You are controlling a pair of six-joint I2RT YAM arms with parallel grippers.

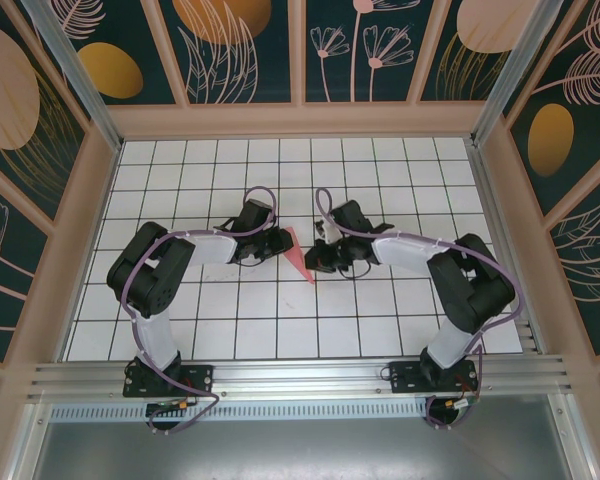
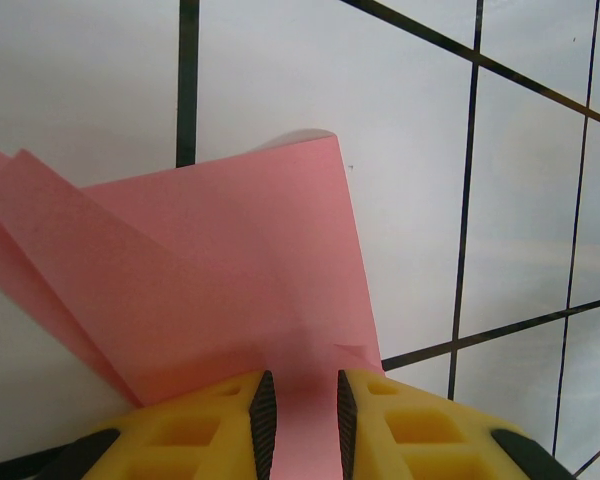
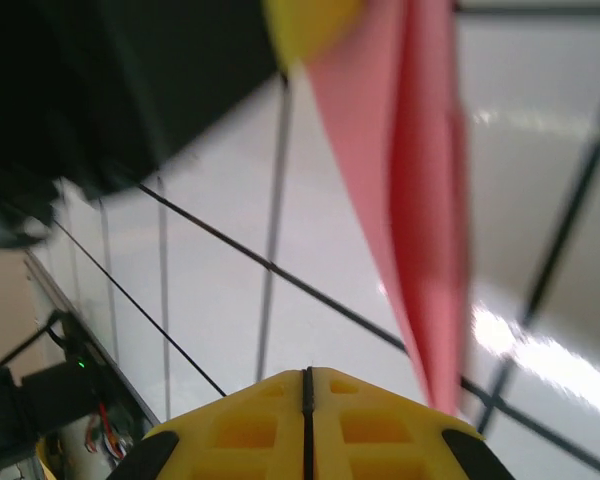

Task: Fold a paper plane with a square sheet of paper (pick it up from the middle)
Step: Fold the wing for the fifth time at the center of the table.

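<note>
The pink paper plane (image 1: 300, 257), a slim folded dart with its point toward the near side, lies on the white grid table between both grippers. In the left wrist view its layered pink flaps (image 2: 230, 270) spread out from under my left gripper (image 2: 300, 405). That gripper's jaws stand a little apart, with the paper spanning the gap beneath them. From above, the left gripper (image 1: 283, 240) sits at the plane's wide end. My right gripper (image 3: 307, 385) is shut with nothing in it, just beside the paper plane (image 3: 420, 200). A yellow left finger (image 3: 310, 25) rests at the paper's far end.
The white grid table (image 1: 280, 320) is walled by a wooden frame (image 1: 300, 120) at the back and sides. An aluminium rail (image 1: 300, 375) carries both arm bases along the near edge. The right gripper (image 1: 318, 258) sits close to the paper's right side.
</note>
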